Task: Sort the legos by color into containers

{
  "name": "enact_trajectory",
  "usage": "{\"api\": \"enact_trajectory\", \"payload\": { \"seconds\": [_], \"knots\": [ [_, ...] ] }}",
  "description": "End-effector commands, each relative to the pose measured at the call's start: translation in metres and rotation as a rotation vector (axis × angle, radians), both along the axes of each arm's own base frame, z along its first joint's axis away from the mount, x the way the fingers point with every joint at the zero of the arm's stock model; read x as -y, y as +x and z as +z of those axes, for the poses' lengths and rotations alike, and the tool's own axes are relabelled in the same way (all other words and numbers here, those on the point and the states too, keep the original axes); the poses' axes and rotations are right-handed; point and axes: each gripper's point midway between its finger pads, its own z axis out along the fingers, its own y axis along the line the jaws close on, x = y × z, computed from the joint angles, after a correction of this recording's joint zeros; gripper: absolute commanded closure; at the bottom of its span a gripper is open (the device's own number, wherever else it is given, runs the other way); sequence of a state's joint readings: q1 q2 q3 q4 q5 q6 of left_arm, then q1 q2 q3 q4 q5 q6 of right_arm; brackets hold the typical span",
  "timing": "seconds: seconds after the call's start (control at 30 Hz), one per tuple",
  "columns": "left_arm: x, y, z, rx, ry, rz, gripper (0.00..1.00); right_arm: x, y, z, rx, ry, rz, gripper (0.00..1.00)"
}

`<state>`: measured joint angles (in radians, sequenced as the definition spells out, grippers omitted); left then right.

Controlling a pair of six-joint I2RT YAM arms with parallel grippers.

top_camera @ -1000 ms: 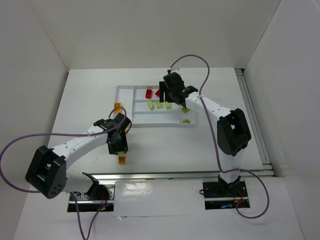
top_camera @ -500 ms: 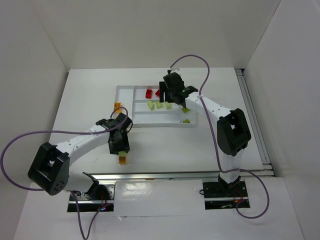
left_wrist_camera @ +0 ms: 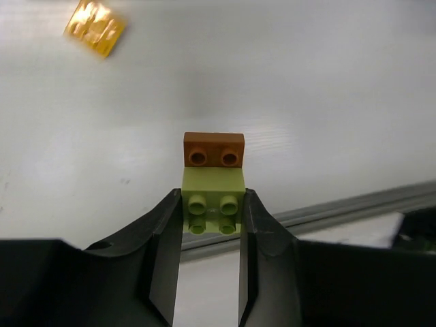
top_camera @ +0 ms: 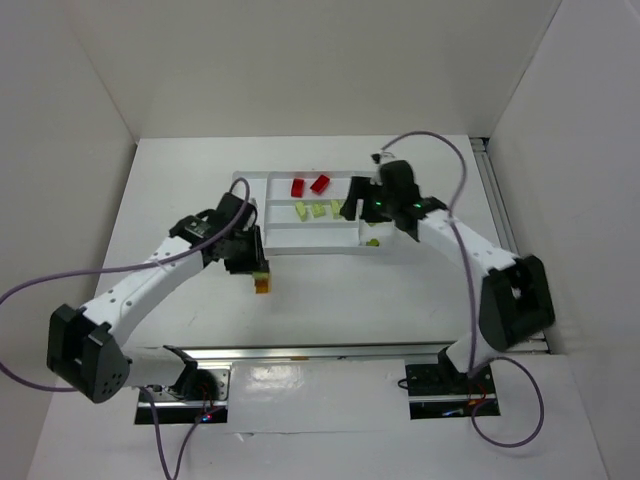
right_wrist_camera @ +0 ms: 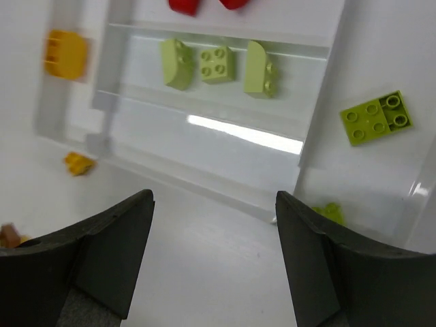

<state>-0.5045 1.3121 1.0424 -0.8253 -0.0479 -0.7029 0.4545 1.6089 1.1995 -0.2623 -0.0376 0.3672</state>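
Brick (left_wrist_camera: 212,182), green with an orange cap, is now clamped between the left gripper's (left_wrist_camera: 211,208) fingers, carried from the near table edge up beside the tray (top_camera: 300,238); its two colours probably need splitting first. Right gripper (right_wrist_camera: 212,204) has swung right, fingers apart and empty, over the tray's right end. White matte table (top_camera: 170,200), plain white walls (top_camera: 300,70)

A robotics lab test cell. Plain white walls (top_camera: 300,60) box in a white table (top_camera: 330,300); two cabled arms (top_camera: 140,285) stand bolted to its metal rail (top_camera: 330,350).
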Motion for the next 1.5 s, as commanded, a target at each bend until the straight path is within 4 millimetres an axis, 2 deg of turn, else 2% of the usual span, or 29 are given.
{"api": "enact_trajectory", "payload": {
  "seconds": [0.0, 0.03, 0.07, 0.1, 0.17, 0.23, 0.27, 0.3, 0.37, 0.4, 0.5, 0.53, 0.57, 0.6, 0.67, 0.7, 0.73, 0.8, 0.83, 1.03, 1.23, 1.47],
  "knots": [
    [0.032, 0.024, 0.087, 0.266, -0.245, -0.223, 1.0, -0.008, -0.044, 0.11, 0.259, 0.399, 0.285, 0.21],
    [0.044, 0.023, 0.1, 0.293, -0.32, -0.305, 1.0, -0.006, -0.061, 0.1, 0.23, 0.437, 0.314, 0.21],
    [0.047, 0.032, 0.119, 0.361, -0.372, -0.329, 1.0, -0.009, -0.082, 0.116, 0.256, 0.478, 0.405, 0.21],
    [0.058, 0.026, 0.128, 0.368, -0.45, -0.408, 1.0, -0.01, -0.091, 0.115, 0.244, 0.498, 0.432, 0.21],
    [0.062, 0.036, 0.15, 0.448, -0.523, -0.449, 1.0, -0.017, -0.111, 0.124, 0.24, 0.549, 0.522, 0.21],
    [0.07, 0.029, 0.168, 0.478, -0.626, -0.538, 1.0, -0.019, -0.12, 0.137, 0.267, 0.594, 0.558, 0.21],
    [0.071, 0.029, 0.175, 0.495, -0.662, -0.565, 1.0, -0.022, -0.127, 0.137, 0.257, 0.619, 0.593, 0.19],
    [0.073, 0.027, 0.192, 0.55, -0.729, -0.64, 1.0, -0.024, -0.131, 0.145, 0.283, 0.658, 0.62, 0.19],
    [0.073, 0.025, 0.202, 0.566, -0.798, -0.689, 1.0, -0.031, -0.143, 0.154, 0.302, 0.695, 0.703, 0.18],
    [0.07, 0.027, 0.198, 0.553, -0.83, -0.692, 1.0, -0.035, -0.143, 0.151, 0.315, 0.697, 0.728, 0.15],
    [0.07, 0.022, 0.212, 0.576, -0.939, -0.762, 1.0, -0.053, -0.151, 0.149, 0.314, 0.693, 0.805, 0.1],
    [0.071, 0.019, 0.21, 0.542, -0.978, -0.753, 1.0, -0.058, -0.153, 0.144, 0.309, 0.675, 0.824, 0.06],
    [0.072, 0.016, 0.216, 0.577, -0.996, -0.8, 1.0, -0.063, -0.153, 0.149, 0.323, 0.673, 0.845, 0.04],
    [0.073, 0.019, 0.217, 0.577, -1.003, -0.796, 1.0, -0.071, -0.161, 0.146, 0.306, 0.681, 0.885, 0.03],
    [0.073, 0.015, 0.217, 0.566, -1.015, -0.818, 1.0, -0.082, -0.163, 0.154, 0.334, 0.689, 0.935, 0.0],
    [0.074, 0.017, 0.215, 0.558, -1.017, -0.814, 1.0, -0.091, -0.169, 0.154, 0.322, 0.696, 0.963, 0.0],
    [0.074, 0.017, 0.215, 0.558, -1.017, -0.813, 1.0, -0.097, -0.167, 0.146, 0.288, 0.691, 0.968, 0.0],
    [0.073, 0.017, 0.216, 0.565, -1.007, -0.823, 1.0, -0.106, -0.165, 0.149, 0.309, 0.676, 0.998, 0.01],
    [0.073, 0.016, 0.218, 0.562, -1.008, -0.821, 1.0, -0.11, -0.162, 0.14, 0.285, 0.675, 0.99, 0.03],
    [0.073, 0.016, 0.217, 0.558, -1.005, -0.821, 1.0, -0.117, -0.155, 0.147, 0.292, 0.726, 0.984, 0.13],
    [0.073, 0.016, 0.213, 0.548, -0.997, -0.811, 1.0, -0.12, -0.153, 0.16, 0.312, 0.776, 0.996, 0.19],
    [0.07, 0.022, 0.21, 0.554, -0.982, -0.8, 1.0, -0.122, -0.164, 0.164, 0.308, 0.789, 1.061, 0.16]
  ]
}}
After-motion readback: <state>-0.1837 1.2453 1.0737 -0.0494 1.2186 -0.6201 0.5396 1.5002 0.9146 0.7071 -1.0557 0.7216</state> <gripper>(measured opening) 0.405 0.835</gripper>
